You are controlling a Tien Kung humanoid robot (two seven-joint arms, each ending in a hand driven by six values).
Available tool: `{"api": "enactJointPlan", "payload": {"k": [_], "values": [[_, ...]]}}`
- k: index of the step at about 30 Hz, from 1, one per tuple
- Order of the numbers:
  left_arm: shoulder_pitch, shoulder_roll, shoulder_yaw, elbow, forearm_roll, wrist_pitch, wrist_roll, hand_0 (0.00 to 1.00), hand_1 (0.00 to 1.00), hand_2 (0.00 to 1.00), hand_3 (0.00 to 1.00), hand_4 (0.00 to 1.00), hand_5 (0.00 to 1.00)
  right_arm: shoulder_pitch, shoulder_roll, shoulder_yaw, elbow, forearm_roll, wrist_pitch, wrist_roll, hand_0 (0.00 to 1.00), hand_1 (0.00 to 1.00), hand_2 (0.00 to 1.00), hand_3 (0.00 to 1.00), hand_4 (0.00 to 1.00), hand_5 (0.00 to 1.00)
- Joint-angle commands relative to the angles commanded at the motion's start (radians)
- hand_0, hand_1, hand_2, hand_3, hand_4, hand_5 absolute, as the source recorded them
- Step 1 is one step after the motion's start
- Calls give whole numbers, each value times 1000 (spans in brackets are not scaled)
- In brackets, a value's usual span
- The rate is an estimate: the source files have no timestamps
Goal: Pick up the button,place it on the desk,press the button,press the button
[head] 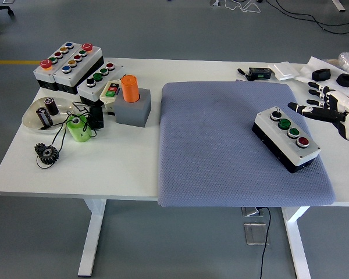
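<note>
Currently the button box lies slantwise on the grey mat, right side of the white worktop, showing black, two green and red buttons. Right hand hovers just beside its far end, fingers spread, holding nothing. More button boxes sit far left
</note>
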Motion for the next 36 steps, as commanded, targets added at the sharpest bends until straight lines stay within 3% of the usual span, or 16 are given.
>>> {"api": "enactJointPlan", "payload": {"k": [14,20,31,36], "values": [[1,2,-9,0,19,1,4,646,700,707,521,321,998,13,118,-23,-47,-546,126,-134,998,959,998,998,920,271],[2,2,-9,0,25,1,6,646,700,707,519,321,998,11,176,-21,-80,-767,150,-168,998,959,998,998,914,278],[1,3,-16,0,29,0,6,646,700,706,519,321,998,24,218,-17,-81,-753,148,-187,998,959,998,998,909,294],[1,4,-21,0,33,1,7,646,700,706,514,321,998,31,240,-20,-112,-726,141,-191,998,956,998,998,906,297]]}}
